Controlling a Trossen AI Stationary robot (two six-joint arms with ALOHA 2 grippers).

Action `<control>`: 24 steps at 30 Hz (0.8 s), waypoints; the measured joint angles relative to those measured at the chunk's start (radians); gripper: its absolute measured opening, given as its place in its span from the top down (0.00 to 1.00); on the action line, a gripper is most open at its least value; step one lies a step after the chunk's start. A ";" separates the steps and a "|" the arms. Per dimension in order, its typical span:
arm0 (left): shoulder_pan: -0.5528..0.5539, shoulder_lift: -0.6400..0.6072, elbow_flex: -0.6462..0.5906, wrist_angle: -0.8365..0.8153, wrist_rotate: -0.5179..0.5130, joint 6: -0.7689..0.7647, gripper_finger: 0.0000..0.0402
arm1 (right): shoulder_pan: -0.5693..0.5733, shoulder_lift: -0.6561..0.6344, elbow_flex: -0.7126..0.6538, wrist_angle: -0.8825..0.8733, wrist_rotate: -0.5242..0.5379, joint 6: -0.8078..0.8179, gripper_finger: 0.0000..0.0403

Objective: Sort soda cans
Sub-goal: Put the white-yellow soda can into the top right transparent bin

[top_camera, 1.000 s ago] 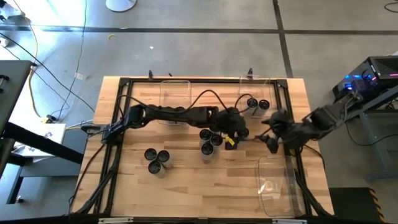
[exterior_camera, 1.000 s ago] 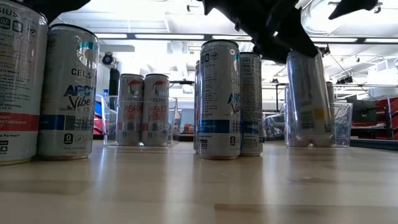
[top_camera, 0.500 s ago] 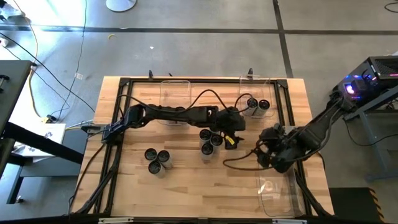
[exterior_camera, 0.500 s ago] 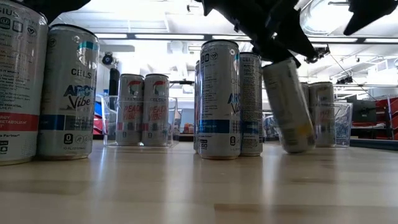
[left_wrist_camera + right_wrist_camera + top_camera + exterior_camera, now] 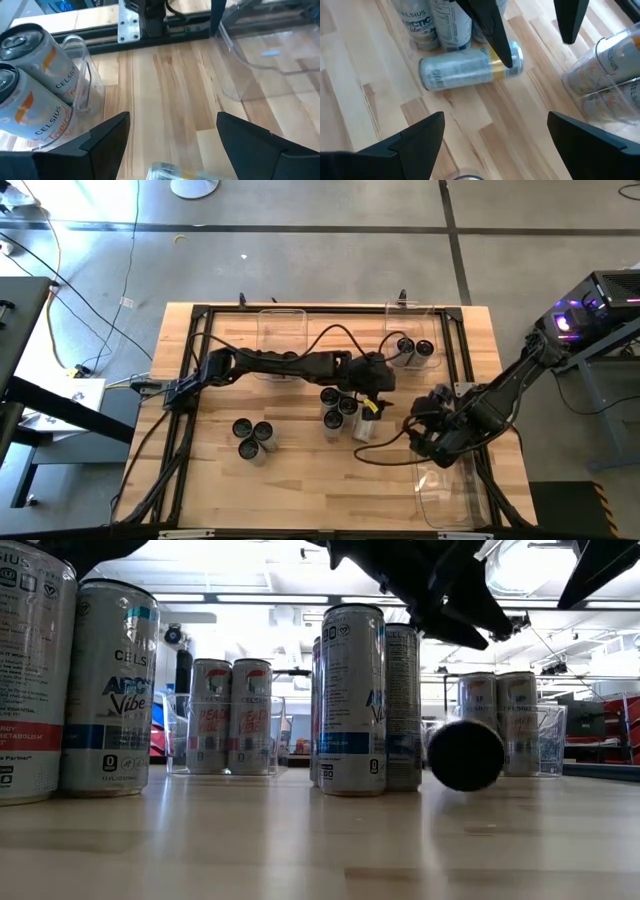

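A silver soda can with a gold band (image 5: pixel 470 67) lies toppled on its side on the wooden counter (image 5: pixel 300 480), just beside a standing cluster of cans (image 5: pixel 337 408). The left pincer (image 5: pixel 375 380) hovers over it, fingers apart and empty. Farther right, the right pincer (image 5: pixel 425 435) hangs spread wide near a clear bin (image 5: pixel 445 490); two cans (image 5: pixel 414 348) stand in the far bin.

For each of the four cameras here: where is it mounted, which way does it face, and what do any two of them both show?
High view: overhead, facing straight down; table, both arms.
Low view: table height, facing level across; upright cans, fallen can end-on, arms above.
Left wrist view: on the left arm, facing past its open fingers; two cans in a clear bin.
Right wrist view: on the right arm, facing down past its open fingers.
Shared: the fallen can also shows in the right wrist view and the high view.
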 joint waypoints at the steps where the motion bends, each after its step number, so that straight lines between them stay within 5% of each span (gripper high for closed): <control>1: 0.000 -0.002 0.000 -0.007 -0.001 0.006 0.27 | 0.000 0.000 0.000 0.000 0.000 -0.010 0.14; 9: -0.021 -0.122 0.000 -0.095 -0.040 0.092 0.27 | -0.017 0.000 -0.001 0.107 -0.039 -0.280 0.14; 16: -0.026 -0.288 0.000 -0.366 -0.179 0.095 0.27 | -0.188 0.056 -0.001 0.279 -0.192 -0.669 0.14; 24: -0.056 -0.517 -0.094 -0.601 -0.468 -0.082 0.28 | -0.361 0.212 -0.001 0.351 -0.366 -1.055 0.14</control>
